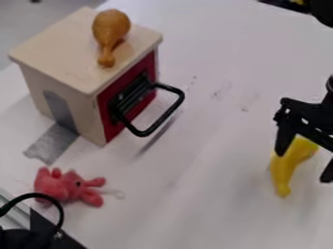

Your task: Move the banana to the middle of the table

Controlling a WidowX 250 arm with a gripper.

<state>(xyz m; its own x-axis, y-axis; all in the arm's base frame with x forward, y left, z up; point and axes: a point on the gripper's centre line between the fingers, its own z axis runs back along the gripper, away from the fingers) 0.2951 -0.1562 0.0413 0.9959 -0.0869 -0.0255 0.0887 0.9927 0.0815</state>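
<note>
1. My black two-finger tool hangs at the right of the view, spread wide and gripping nothing that I can see; one finger is on the near side of the fruit as I look from the left, the other beyond it, so closing should pinch it across its body
2. The yellow curved toy banana lies on the pale worktop, its narrow end angled towards the bottom of my view and its upper part partly behind the tool. I can't tell whether the fingers touch it
3. I judge this to be the moment to line up and grasp. I'd want the grip around the thicker part, since a pinch near an end could let it swivel
4. From there the carry runs left towards the middle, with enough lift that it doesn't drag
5. The wooden toy oven with a red front has a grey tape strip running from its side to the worktop, presumably to anchor it. I'd keep the banana away from its protruding black handle
6. The brown toy drumstick rests on the flat top; the pink plush toy lies lower left, well apart from my likely path
</note>
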